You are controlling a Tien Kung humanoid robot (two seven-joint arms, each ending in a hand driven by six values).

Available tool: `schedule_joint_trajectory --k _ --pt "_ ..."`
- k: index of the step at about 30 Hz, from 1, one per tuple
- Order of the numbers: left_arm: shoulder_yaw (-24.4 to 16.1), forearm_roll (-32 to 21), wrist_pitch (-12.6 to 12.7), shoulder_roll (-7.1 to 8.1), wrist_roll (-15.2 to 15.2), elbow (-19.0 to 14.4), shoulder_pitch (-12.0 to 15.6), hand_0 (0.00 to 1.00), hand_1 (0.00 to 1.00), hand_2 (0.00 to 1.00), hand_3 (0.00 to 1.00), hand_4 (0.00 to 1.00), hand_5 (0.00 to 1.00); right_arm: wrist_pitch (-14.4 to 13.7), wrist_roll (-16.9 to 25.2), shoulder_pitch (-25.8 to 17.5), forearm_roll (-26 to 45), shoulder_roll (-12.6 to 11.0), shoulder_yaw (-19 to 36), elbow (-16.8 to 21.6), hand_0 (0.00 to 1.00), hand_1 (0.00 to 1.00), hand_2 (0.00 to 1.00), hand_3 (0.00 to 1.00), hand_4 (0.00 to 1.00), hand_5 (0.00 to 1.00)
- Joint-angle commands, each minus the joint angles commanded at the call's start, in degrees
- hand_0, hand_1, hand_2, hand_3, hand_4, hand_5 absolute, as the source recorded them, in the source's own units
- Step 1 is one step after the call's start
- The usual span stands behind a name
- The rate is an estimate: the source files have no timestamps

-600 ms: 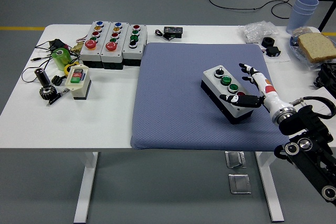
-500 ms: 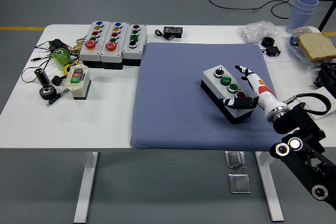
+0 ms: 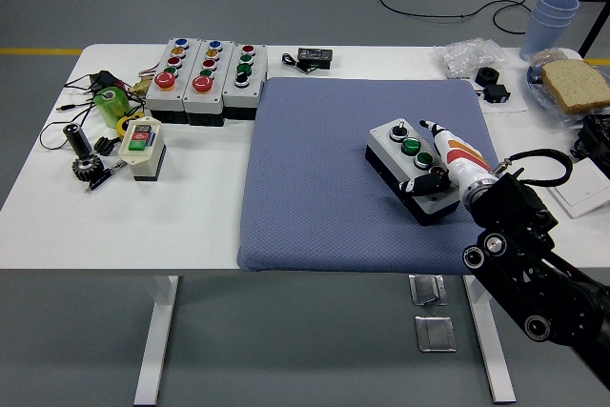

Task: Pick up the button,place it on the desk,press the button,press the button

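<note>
A white-topped button box (image 3: pixel 402 152) with a black base lies flat on the blue mat (image 3: pixel 315 178), right of centre. Its black knob and two green buttons (image 3: pixel 411 147) show; the red button nearer me is mostly covered. My right hand (image 3: pixel 438 159) lies over the box's right side. Its fingers stretch toward the far end and the thumb (image 3: pixel 417 184) rests at the near end, not clasping the box. The black right forearm (image 3: pixel 519 254) comes in from the lower right. My left arm is out of sight.
Three button boxes (image 3: pixel 205 78) stand at the back left, with a small switch box (image 3: pixel 141 145), a green object (image 3: pixel 110 102) and a gear (image 3: pixel 86 167) near the left edge. Stacked cups (image 3: pixel 553 16), bread (image 3: pixel 575 83) and a plastic bag (image 3: pixel 472 54) sit at the back right.
My right hand has shifted left and turned, from straddling the box's right edge with spread fingers to lying across its top. The forearm has swung closer. The box has stayed put.
</note>
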Motion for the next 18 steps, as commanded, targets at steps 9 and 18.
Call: schedule_joint_trajectory --k 9,18 --pt "0.1 0.1 0.0 -0.05 0.1 0.0 0.5 0.65 0.648 0.642 0.549 0.312 0.85 0.3 -3.8 2.0 0.0 1.3 -0.6 -3.9 0.789 0.812 0.965 0.971 0.998 0.107" --pt "0.2 0.6 -0.2 -0.05 0.1 0.0 0.8 0.65 0.648 0.642 0.548 0.312 0.851 3.7 -6.1 4.4 -3.0 1.0 -2.6 -5.9 0.614 0.608 0.788 0.874 0.987 0.083"
